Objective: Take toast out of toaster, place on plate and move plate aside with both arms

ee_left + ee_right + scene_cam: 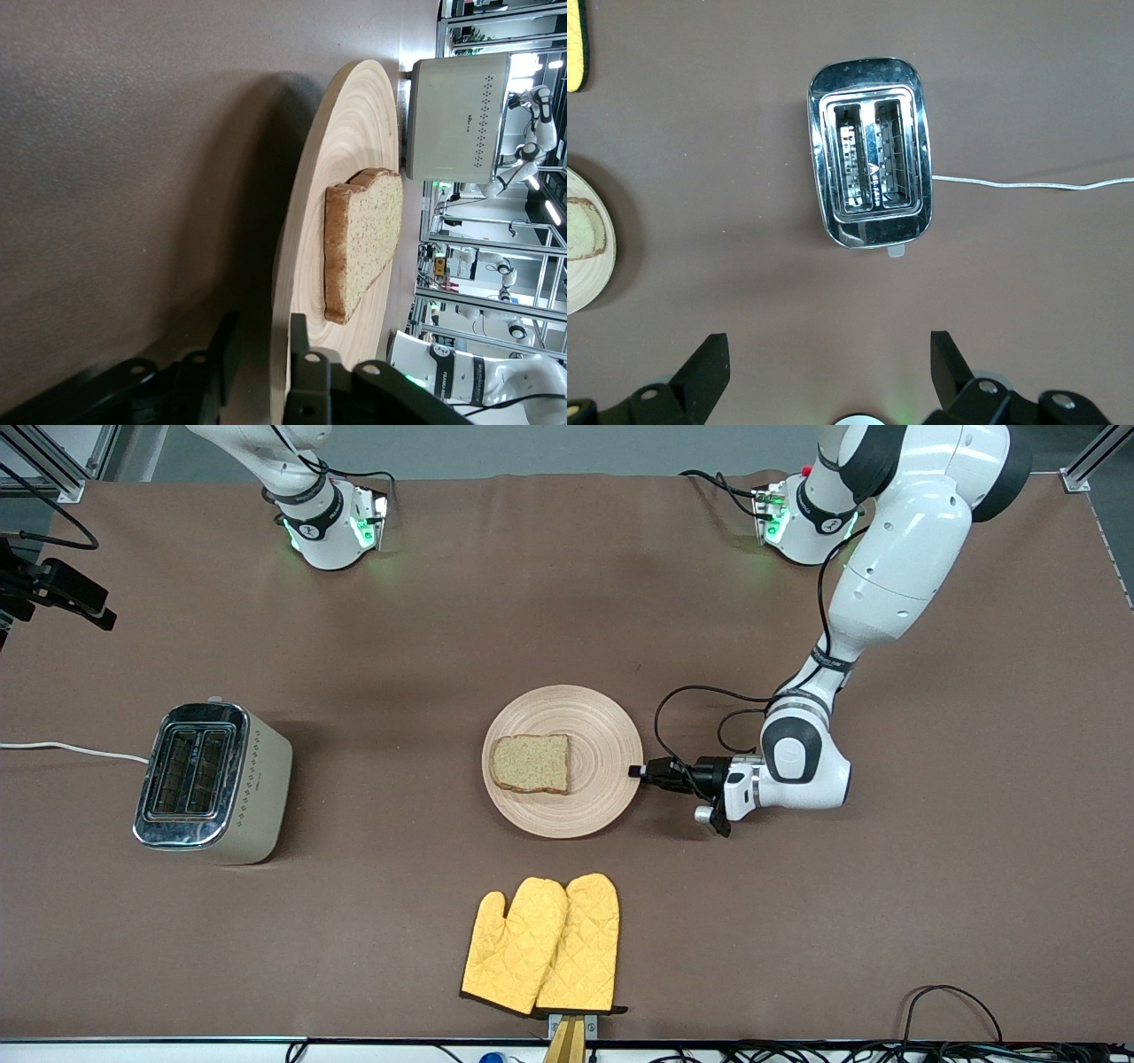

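Observation:
The toast (532, 763) lies flat on the plate (602, 735) in the middle of the table, on the half toward the right arm's end. My left gripper (636, 771) is low at the plate's rim toward the left arm's end. In the left wrist view my left gripper (261, 323) is closing with the rim between its jaws: one finger lies over the plate's (345, 124) top face, the other stands a little off its underside. The toast (363, 239) shows there too. My right gripper (828, 354) is open and empty, high over the table near the toaster.
A silver toaster (208, 779) with empty slots stands toward the right arm's end; it also shows in the right wrist view (871, 164). Two yellow oven mitts (545, 943) lie nearer the front camera than the plate. The plate's edge (580, 266) shows in the right wrist view.

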You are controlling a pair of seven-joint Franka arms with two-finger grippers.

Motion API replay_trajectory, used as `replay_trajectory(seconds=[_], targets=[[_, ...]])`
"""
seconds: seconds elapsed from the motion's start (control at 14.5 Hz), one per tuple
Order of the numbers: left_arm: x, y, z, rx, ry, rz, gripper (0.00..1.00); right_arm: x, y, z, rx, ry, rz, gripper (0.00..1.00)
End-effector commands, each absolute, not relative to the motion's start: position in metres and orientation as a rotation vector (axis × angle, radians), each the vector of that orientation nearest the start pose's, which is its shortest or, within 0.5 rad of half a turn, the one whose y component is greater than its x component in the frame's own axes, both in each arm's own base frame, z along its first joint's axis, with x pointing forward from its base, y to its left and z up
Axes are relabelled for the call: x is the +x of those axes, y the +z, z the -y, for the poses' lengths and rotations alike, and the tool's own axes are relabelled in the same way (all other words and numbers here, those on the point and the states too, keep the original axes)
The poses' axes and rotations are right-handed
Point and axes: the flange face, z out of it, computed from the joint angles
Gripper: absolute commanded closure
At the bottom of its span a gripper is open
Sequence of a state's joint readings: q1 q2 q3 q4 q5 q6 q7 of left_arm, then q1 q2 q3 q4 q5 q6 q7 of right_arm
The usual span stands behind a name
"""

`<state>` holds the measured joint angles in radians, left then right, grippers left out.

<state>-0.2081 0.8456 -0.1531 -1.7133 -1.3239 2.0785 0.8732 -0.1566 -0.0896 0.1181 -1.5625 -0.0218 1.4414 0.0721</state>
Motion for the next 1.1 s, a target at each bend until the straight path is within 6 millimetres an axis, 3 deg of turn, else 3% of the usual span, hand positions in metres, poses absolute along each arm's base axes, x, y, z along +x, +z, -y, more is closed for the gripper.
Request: replay_trajectory(seconds=[0.0, 0.07, 0.34, 0.55, 0.76, 0.83, 1.03], targets=[[0.580, 0.104, 0.271, 2.004, -0.133, 0.165, 0.89, 0.503, 0.668, 0.006, -3.162, 0.027, -0.164, 0.00], [0.581, 0.105, 0.270, 2.008, -0.124, 0.167, 0.98, 0.504, 0.669, 0.007, -3.162, 0.019, -0.166, 0.00], [0.591, 0.121, 0.268, 2.009, -0.102, 0.171, 1.00, 0.504, 0.666, 0.010, -3.159, 0.041, -0.178, 0.00], [0.609, 0.166, 0.258, 2.009, -0.061, 0.139, 1.00, 0.503, 0.665, 0.010, -3.160, 0.053, -0.171, 0.00], [0.631, 0.236, 0.213, 2.011, 0.027, 0.064, 1.00, 0.503, 0.666, 0.009, -3.161, 0.049, -0.149, 0.00], [0.639, 0.258, 0.190, 2.020, 0.064, 0.066, 1.00, 0.503, 0.666, 0.008, -3.161, 0.049, -0.146, 0.00], [0.666, 0.299, 0.102, 2.085, 0.052, 0.054, 1.00, 0.503, 0.666, 0.009, -3.160, 0.049, -0.151, 0.00]])
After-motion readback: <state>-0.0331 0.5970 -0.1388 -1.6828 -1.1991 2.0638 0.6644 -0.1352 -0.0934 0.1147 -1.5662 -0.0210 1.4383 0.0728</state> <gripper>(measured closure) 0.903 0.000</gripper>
